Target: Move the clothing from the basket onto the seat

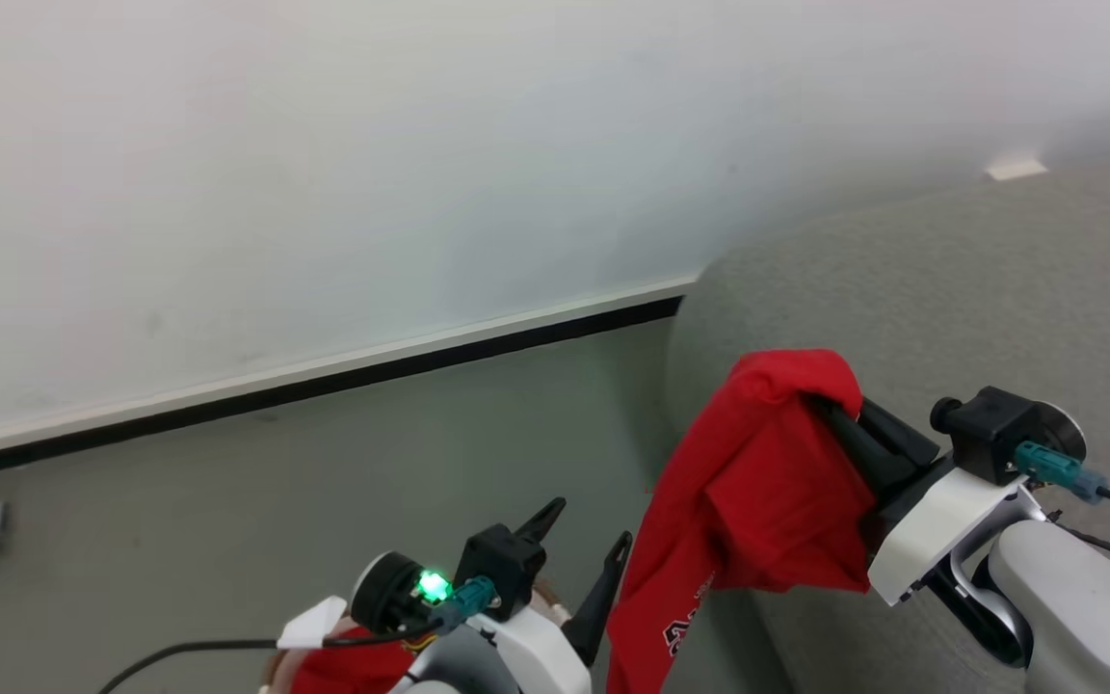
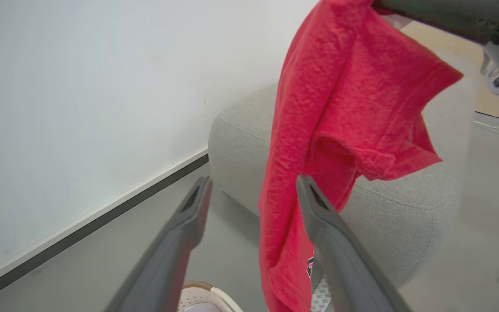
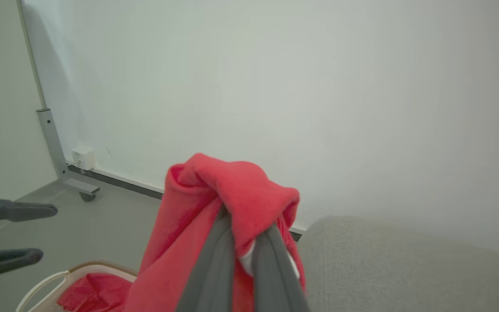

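Items counted: two grippers, two red pieces of clothing, one basket, one seat.

Right gripper (image 3: 241, 249): fingers drawn together and clamped on a bunched fold of one red garment (image 1: 757, 482). A small white patch shows between the fingers in the right wrist view; what it is cannot be told. The garment hangs free from the grip, its lower end with dark-and-white lettering (image 1: 675, 631) drooping in front of the seat's rounded end. Whether the cloth touches the upholstery cannot be told.

Left gripper (image 1: 582, 535): fingers spread apart, nothing between them. It stands low and to the left of the hanging garment, with the right finger just beside the cloth in the head view.

Seat (image 1: 950, 289): light grey woven fabric, set against the pale wall (image 1: 324, 145).

Basket (image 3: 41, 288): cream with a brown rim band, seen only in part at the lower left of the right wrist view, on the grey floor (image 1: 227, 501). A second red garment (image 3: 93, 292) lies crumpled inside it.

A grey metal stand leg (image 3: 54, 147) stands by the wall, well apart from the seat.
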Controlling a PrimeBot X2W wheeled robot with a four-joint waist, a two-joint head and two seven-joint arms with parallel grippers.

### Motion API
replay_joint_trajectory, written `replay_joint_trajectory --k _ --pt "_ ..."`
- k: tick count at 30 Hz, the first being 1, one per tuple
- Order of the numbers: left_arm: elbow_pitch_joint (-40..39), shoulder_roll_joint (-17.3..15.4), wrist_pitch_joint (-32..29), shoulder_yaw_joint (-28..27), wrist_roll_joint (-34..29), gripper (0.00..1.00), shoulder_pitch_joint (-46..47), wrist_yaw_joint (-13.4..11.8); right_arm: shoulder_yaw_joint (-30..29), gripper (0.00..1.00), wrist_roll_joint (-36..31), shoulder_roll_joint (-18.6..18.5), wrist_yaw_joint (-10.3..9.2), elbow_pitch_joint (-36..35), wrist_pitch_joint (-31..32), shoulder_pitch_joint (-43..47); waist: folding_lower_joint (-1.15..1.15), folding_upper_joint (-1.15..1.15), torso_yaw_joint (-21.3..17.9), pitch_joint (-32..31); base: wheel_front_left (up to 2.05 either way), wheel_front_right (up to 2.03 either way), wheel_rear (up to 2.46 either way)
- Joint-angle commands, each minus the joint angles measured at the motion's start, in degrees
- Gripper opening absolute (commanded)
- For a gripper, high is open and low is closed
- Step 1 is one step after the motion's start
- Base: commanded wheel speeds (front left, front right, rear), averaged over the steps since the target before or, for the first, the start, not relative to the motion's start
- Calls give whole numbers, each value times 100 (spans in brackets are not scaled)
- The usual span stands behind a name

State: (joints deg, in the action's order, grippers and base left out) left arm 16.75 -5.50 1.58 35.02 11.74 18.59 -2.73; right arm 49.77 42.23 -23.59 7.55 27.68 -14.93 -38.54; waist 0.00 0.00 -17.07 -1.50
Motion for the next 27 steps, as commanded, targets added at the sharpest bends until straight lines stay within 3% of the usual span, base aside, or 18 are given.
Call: replay_joint_trajectory --k 1,6,12,19,27 --pt "-2 13 34 5 33 100 -8 8 -29 0 -43 -42 -12 -47 7 56 0 0 -293 51 0 0 0" --pt "-41 31 67 55 51 100 123 12 -229 0 -106 -158 -12 -213 60 148 0 0 -597 186 0 0 0" --pt "-179 12 -17 135 -47 100 325 13 -656 0 -71 -255 -12 -292 184 24 0 0 -621 600 0 0 0" --pt "-487 -72 -309 269 -339 100 1156 223 -1874 0 -49 -264 -12 79 213 -999 0 0 -203 1910 0 0 0" --pt "-754 -33 -520 302 -570 100 2106 358 -3672 0 -680 -540 -12 1256 186 -2819 0 0 389 3377 0 0 0"
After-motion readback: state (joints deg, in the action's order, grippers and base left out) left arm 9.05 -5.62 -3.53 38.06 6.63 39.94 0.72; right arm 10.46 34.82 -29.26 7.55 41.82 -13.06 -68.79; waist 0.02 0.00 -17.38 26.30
